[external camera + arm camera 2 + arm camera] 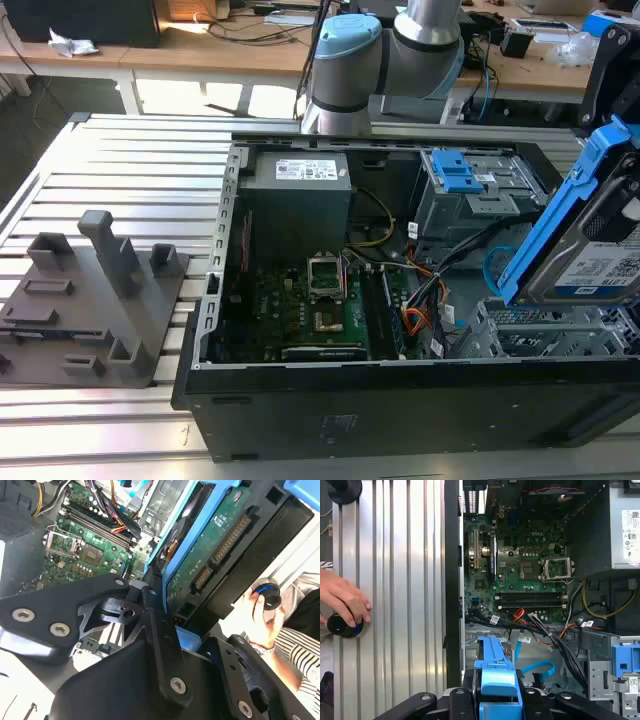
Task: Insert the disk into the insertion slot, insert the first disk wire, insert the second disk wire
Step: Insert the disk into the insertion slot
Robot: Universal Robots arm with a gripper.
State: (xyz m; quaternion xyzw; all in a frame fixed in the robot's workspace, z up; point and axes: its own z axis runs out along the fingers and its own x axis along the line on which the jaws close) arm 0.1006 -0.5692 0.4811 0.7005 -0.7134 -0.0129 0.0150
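My gripper [496,701] is shut on the disk [598,262], a silver drive in a bright blue caddy [560,215]. The disk hangs tilted, one end up, over the open computer case at the exterior view's right. Just under its lower end sits the insertion slot [545,325], a grey perforated cage. The second wrist view shows the disk's green circuit side [210,560] between my black fingers [150,607]. The second disk wire [540,669], thin and light blue, loops loose inside the case beside the cage [493,262]. Which of the black cables [555,640] is the first disk wire I cannot tell.
A taller grey bay with blue tabs [465,185] stands behind the cage. The motherboard [320,300] and power supply [300,190] fill the case's left. A grey fixture plate [90,300] lies on the ribbed table. A person's hand [345,600] rests on a black knob [341,626].
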